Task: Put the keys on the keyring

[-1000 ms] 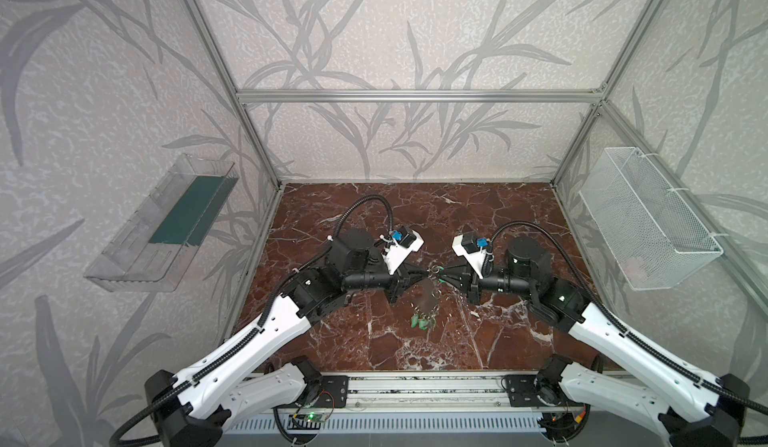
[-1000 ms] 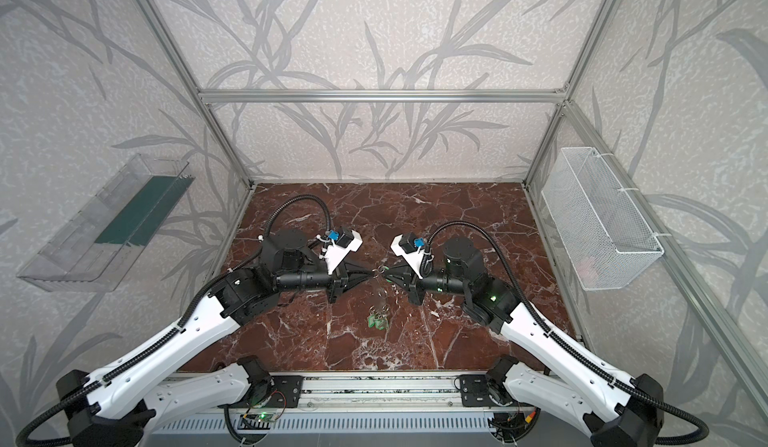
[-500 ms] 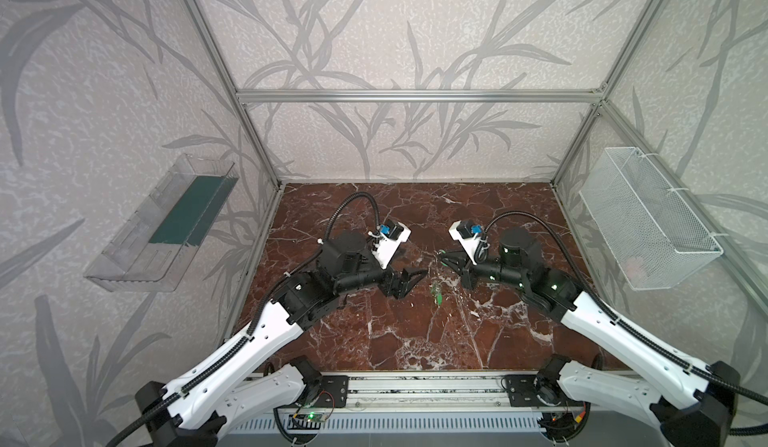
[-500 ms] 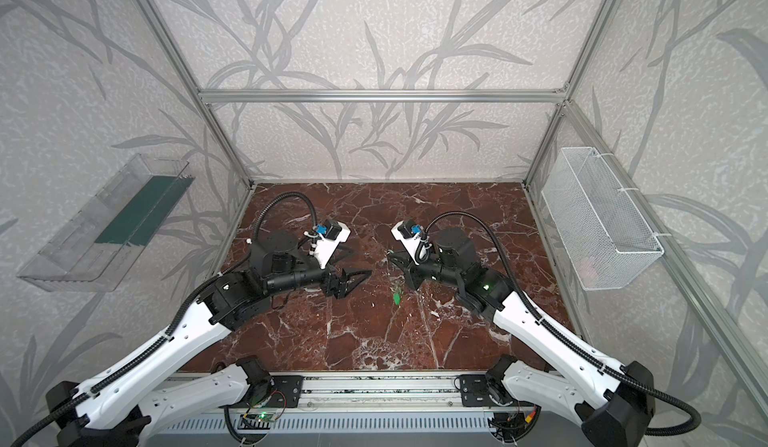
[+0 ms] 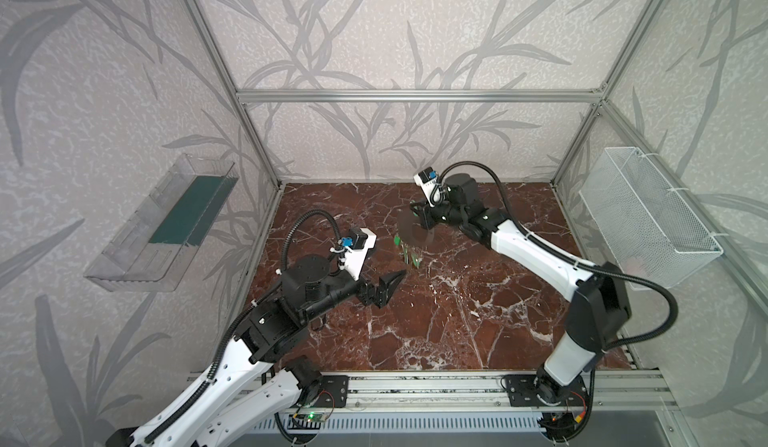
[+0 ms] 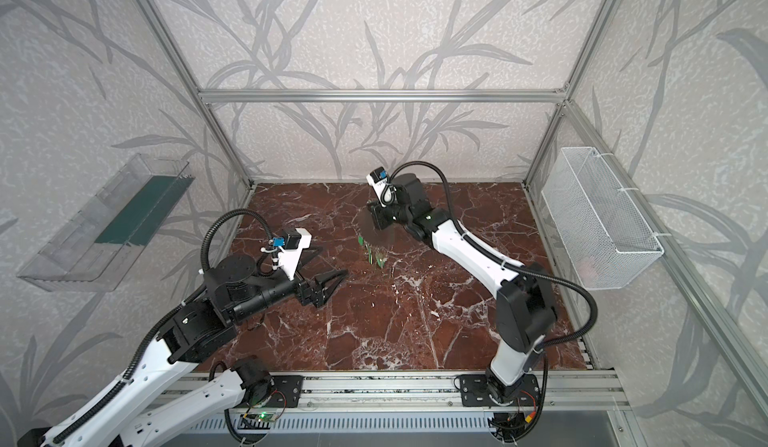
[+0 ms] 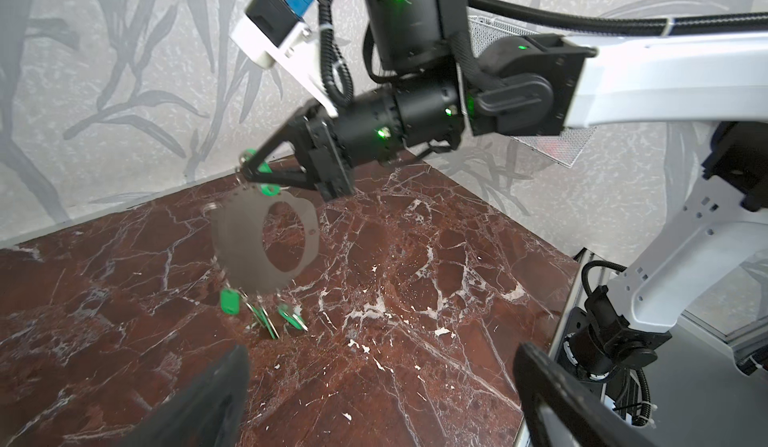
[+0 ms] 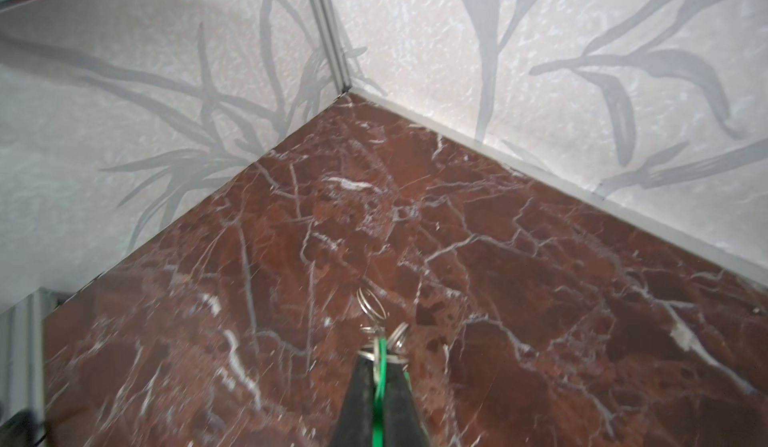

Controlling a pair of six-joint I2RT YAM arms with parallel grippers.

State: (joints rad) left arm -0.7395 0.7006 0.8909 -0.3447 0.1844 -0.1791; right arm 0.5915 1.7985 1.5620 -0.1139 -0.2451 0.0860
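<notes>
Pinching one of the keys (image 8: 380,366) in my closed right jaws, the keyring (image 7: 239,237) hanging just below; my left jaws gape empty, well apart.

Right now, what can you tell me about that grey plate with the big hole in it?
The keyring is a flat, grey-beige oval plate, maybe metal, with one big oval hole and small holes near its rim. It hangs roughly upright, slightly blurred, above the marble floor, below the shut right end effector, which pinches a green tag at its top edge. More green-tagged keys dangle from its bottom edge.

Wire basket (image 5: 640,216), clear tray (image 5: 124,258), marble tabletop (image 5: 457,324)
</notes>
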